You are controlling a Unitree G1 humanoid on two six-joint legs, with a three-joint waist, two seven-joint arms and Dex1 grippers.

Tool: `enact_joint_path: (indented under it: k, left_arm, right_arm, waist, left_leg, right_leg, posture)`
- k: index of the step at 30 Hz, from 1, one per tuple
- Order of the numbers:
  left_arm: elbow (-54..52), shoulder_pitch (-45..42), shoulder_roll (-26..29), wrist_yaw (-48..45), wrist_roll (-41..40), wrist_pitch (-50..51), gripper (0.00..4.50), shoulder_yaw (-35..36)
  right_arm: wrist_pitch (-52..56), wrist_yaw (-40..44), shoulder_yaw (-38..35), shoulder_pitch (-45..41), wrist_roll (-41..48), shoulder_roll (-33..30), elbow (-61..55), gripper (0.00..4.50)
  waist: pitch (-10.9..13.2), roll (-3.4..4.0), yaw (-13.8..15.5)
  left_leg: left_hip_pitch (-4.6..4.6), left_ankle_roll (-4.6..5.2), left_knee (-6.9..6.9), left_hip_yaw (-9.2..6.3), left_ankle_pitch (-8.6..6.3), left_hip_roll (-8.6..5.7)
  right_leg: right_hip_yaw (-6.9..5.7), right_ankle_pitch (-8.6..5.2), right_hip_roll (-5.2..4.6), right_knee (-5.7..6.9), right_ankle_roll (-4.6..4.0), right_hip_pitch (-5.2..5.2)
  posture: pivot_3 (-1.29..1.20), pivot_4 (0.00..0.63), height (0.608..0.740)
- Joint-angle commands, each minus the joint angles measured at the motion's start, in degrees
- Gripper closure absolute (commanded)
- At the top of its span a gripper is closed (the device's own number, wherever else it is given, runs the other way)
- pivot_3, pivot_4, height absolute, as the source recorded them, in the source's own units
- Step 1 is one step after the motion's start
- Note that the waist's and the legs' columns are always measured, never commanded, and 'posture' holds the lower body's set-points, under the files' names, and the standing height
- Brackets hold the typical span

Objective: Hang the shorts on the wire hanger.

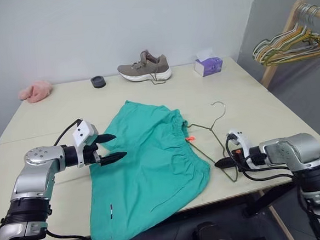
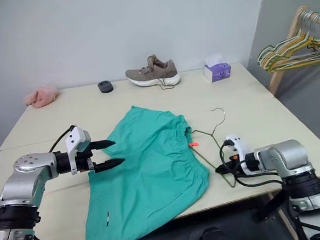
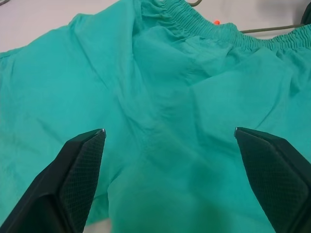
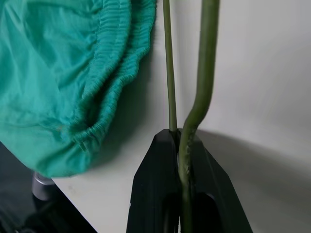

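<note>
The pale beige desk (image 1: pixel 246 100) carries the large teal-green fabric shorts (image 1: pixel 152 170), one leg overhanging its near edge. The thin olive-grey wire hanger (image 1: pixel 207 129) lies partly inside the waistband. Right gripper (image 1: pixel 218 163) jaws clench the hanger's corner. Left gripper (image 1: pixel 116 146) jaws are released above the shorts.

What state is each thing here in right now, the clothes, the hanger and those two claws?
shorts: spread flat on the table, one leg over the front edge, not hung.
wire hanger: partly inside the waistband, one corner pinched.
left gripper: open, above the shorts' edge, holding nothing.
right gripper: shut on the hanger's wire.
bunch of hangers: hanging on the rack.
</note>
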Motion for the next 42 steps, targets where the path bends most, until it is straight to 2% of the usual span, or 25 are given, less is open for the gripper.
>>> enact_joint_path:
  k: [1,7,10,12,19,23,25,33,42]
  left_arm:
    - [-2.05,-0.82,0.27,0.64,-0.21,-0.63,0.01,0.68]
    - [-1.78,-1.21,-0.18,1.18,-0.35,-0.69,0.01,0.53]
    - [-1.36,-1.93,-0.71,1.85,-0.35,-0.53,0.01,0.53]
    - [-0.72,-2.80,-1.18,2.62,-0.46,-0.06,0.01,0.99]
    - [5.98,-10.25,-2.01,7.95,-0.13,-2.03,0.01,3.47]
    - [7.89,-15.60,-1.35,6.88,0.75,-4.98,0.01,2.86]
    - [7.16,-17.59,-0.46,3.47,1.06,-5.63,0.01,1.26]
    - [5.87,-19.99,2.46,-8.41,6.04,-12.81,0.01,-6.82]
    - [9.48,-21.05,-1.24,-8.46,8.52,-17.26,0.01,-9.32]
  right_arm:
    - [3.55,-5.39,-5.03,-2.16,-0.14,3.99,0.77,4.50]
    - [5.55,-10.46,-9.87,-4.63,0.28,10.08,-0.75,4.50]
    - [2.16,-11.57,-8.84,-5.61,-0.18,10.55,-2.74,4.50]
    - [-3.54,-10.44,-4.41,-5.66,-1.67,7.94,-5.76,4.50]
    - [-14.84,-7.79,5.47,-6.33,-4.33,2.20,-14.76,4.50]
    - [-22.98,-5.66,12.48,-5.78,-8.59,-1.93,-18.50,4.50]
    - [-25.95,-5.01,14.67,-5.98,-10.35,-3.10,-19.48,4.50]
    - [-35.91,-2.32,20.43,-6.02,-17.40,-6.43,-21.84,4.50]
    - [-43.25,-0.64,23.76,-5.71,-25.16,-7.51,-22.96,4.50]
  waist:
    - [-0.02,-0.01,0.05]
    - [-0.05,0.03,0.00]
    - [-0.11,0.08,-0.03]
    - [-0.10,0.08,-0.05]
    - [-0.12,0.05,-0.07]
    - [-0.14,0.02,-0.07]
    - [-0.15,0.00,-0.07]
    - [-0.16,0.01,-0.32]
    - [-0.16,-0.01,-0.30]
  left_leg:
    - [-0.01,0.00,0.00,-0.01,0.00,0.00]
    - [-0.18,0.00,0.01,0.01,0.00,0.00]
    - [-0.78,0.01,0.22,-0.05,0.01,0.00]
    - [-0.92,0.01,0.29,-0.05,0.01,-0.02]
    - [-1.00,0.01,0.40,-0.07,0.01,-0.06]
    - [-1.02,0.01,0.42,-0.07,0.01,-0.06]
    - [-1.04,0.01,0.44,-0.07,0.01,-0.06]
    - [-1.02,0.00,0.43,-0.07,0.01,-0.06]
    - [-1.02,0.00,0.49,-0.06,0.02,-0.06]
  right_leg:
    - [-0.01,0.00,0.00,0.00,0.00,0.00]
    - [0.02,0.01,0.00,0.07,0.01,-0.22]
    - [-0.03,0.11,0.01,0.24,-0.06,-0.80]
    - [-0.03,0.27,-0.01,0.24,-0.21,-0.88]
    - [-0.07,0.19,-0.03,0.16,0.16,-0.88]
    - [-0.07,0.20,-0.04,0.14,0.15,-0.87]
    - [-0.07,0.21,-0.04,0.14,0.15,-0.89]
    - [-0.06,0.24,-0.04,0.16,0.10,-0.90]
    - [-0.06,0.22,-0.04,0.16,0.14,-0.87]
  posture:
    - [-0.21,0.013,0.740]
    - [-0.21,0.013,0.740]
    - [-0.21,0.012,0.740]
    - [-0.22,0.011,0.740]
    - [-0.22,0.006,0.740]
    - [-0.21,0.002,0.740]
    - [-0.21,0.002,0.740]
    - [-0.22,0.000,0.740]
    - [-0.23,0.000,0.740]
